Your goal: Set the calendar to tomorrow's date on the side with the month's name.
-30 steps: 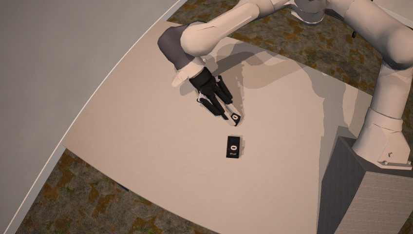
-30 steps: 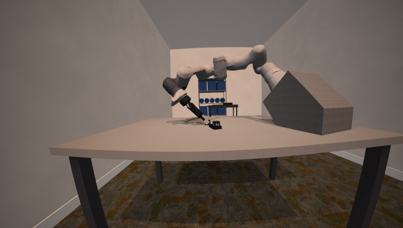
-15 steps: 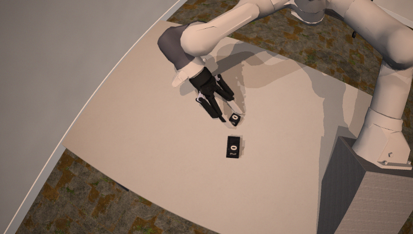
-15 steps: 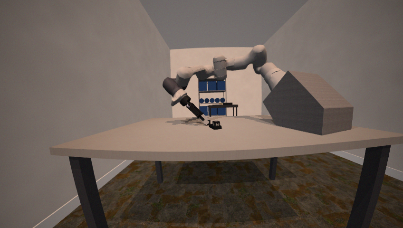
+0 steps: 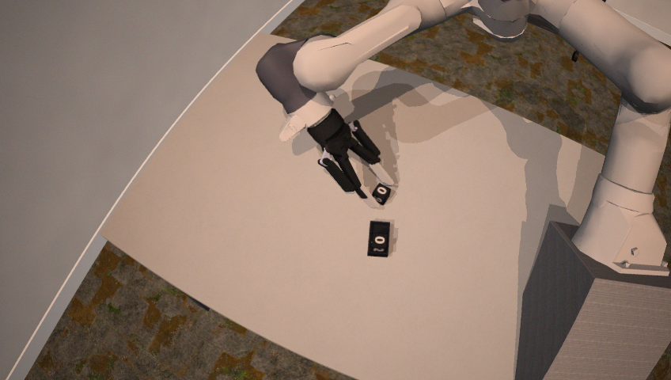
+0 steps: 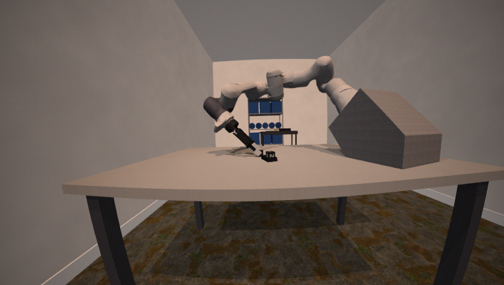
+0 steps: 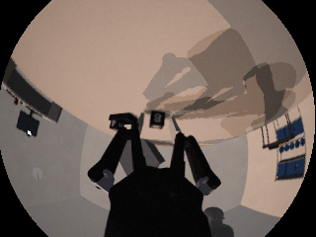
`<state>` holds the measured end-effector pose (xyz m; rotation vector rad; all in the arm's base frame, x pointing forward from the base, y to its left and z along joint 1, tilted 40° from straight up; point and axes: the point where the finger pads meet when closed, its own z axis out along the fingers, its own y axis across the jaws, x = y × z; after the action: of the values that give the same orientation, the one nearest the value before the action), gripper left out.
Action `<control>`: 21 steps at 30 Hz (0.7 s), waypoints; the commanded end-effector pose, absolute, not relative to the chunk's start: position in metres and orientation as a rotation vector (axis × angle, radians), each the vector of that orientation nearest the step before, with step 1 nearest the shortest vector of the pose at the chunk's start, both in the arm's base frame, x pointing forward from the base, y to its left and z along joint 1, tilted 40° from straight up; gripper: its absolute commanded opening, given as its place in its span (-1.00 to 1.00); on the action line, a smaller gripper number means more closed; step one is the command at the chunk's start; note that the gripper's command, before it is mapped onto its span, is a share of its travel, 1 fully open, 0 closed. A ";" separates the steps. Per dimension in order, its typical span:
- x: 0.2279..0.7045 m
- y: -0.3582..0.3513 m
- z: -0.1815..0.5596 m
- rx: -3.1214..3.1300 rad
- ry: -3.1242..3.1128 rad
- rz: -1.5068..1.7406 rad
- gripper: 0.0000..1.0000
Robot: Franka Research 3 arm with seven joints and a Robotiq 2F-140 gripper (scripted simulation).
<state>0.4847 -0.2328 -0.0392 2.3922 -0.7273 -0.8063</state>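
The black calendar tray lies flat on the table with one black cube in it, a white 0 on its top face. In the exterior view the tray shows that cube's front face with a white digit. The other black cube rests on the table just beyond the tray, a white 0 facing up. My gripper is tilted low over the table, and its open fingers stand on either side of this loose cube. In the wrist view the cube sits between the spread fingertips.
The arm's grey pedestal block stands at the table's right side. The curved table edge runs along the left. A shelf with blue boxes stands far behind the table.
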 end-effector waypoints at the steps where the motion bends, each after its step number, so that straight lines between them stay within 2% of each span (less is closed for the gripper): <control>1: 0.485 -0.234 -0.039 2.394 -0.724 -0.803 -0.17; 21: 0.484 -0.206 -0.005 2.394 -0.724 -0.803 -0.17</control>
<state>0.4876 -0.2122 -0.0101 2.4030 -0.7113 -0.7944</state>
